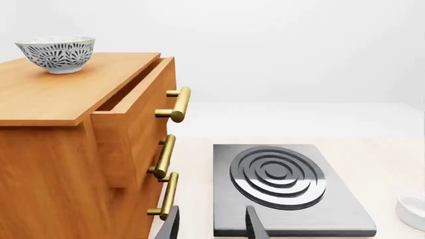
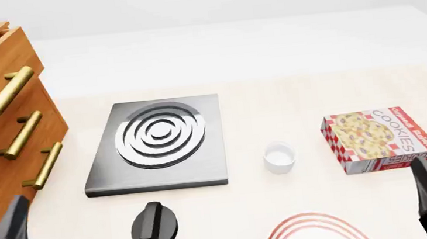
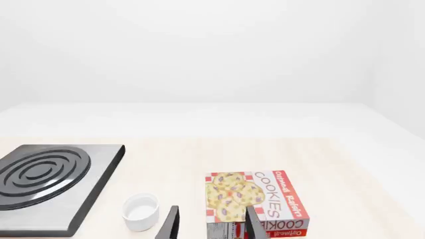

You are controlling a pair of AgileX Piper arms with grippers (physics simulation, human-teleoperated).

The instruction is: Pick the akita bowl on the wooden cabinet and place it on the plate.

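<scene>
Bowl position first: I see the wide round bowl with the black-and-white patterned wall point(image 1: 56, 54) standing upright on the flat top of the large orange-brown wooden cabinet point(image 1: 66, 149), near its rear edge. It shows only in the left wrist view. The cabinet's top drawer stands partly pulled out, and its brass bar handles point(image 1: 174, 104) face the steel burner plate with grey concentric rings point(image 2: 157, 142).

I read the left gripper point(image 1: 211, 226) as spread: its two dark fingertips show with a clear gap between them and nothing inside. It hangs low in front of the cabinet, level with the lowest handle. The bowl sits well above it and well apart from it, off to the cabinet side.

I read the right gripper point(image 3: 211, 224) as spread and empty too. Past it lies the red-and-white cookie box point(image 2: 380, 138), flat on the table, with the small plain white cup point(image 2: 279, 157) between box and burner plate.

The round white plate with thin red rings point(image 2: 316, 234) lies at the near table edge, only partly in the front view, between the two grippers. A black knob-shaped object point(image 2: 156, 225) lies beside it, toward the cabinet.
</scene>
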